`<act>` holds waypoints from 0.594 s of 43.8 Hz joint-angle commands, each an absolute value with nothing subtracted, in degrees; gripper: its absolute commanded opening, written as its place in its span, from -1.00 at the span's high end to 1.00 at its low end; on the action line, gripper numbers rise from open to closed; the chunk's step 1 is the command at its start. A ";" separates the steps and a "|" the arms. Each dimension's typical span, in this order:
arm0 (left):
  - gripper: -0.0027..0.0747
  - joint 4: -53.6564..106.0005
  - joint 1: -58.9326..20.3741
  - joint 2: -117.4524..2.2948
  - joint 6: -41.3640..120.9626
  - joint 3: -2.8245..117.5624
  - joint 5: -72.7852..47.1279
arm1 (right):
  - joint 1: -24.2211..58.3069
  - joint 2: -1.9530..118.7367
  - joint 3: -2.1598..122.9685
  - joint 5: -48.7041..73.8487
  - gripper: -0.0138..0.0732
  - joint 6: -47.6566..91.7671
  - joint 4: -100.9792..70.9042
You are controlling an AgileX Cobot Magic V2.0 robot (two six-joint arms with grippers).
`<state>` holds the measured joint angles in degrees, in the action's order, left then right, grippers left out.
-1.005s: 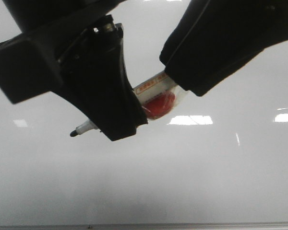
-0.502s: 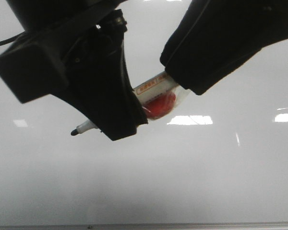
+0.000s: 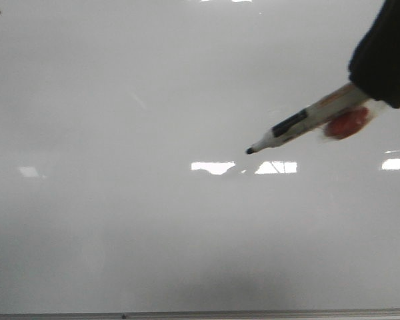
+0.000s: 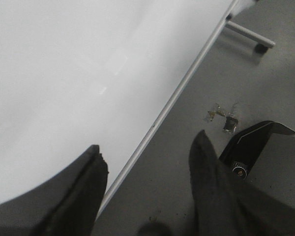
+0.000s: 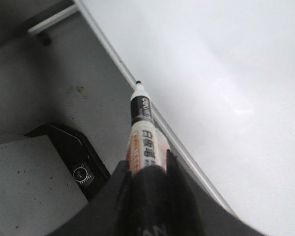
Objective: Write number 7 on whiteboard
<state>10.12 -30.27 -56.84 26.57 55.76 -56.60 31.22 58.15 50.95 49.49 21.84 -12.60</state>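
Front view | whiteboard (image 3: 153, 233) glossy, unmarked | right gripper (image 5: 147, 169) clamps marker (image 3: 300, 123) | left gripper (image 4: 147, 157) spread, empty

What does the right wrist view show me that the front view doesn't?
Only the right wrist view shows the printed barrel label and the floor beyond the whiteboard edge. Only the front view shows the red piece just below the barrel and the wide blank board face with no 7 on it. Both show the bare black tip pointed at the whiteboard.

Pale grey whiteboard (image 3: 120, 233), black-tipped white marker (image 3: 300, 123)
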 commanded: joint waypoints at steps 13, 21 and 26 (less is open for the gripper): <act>-0.04 13.35 -20.56 -48.87 21.43 49.01 -49.39 | 31.00 51.25 42.93 19.33 0.95 12.17 -8.24; -0.04 13.84 -20.56 -49.09 21.43 49.01 -48.96 | 31.00 56.63 48.34 15.96 0.95 12.17 -11.31; -0.04 13.84 -20.56 -49.09 21.43 49.01 -48.61 | 30.93 61.56 53.28 17.04 0.95 12.17 -11.31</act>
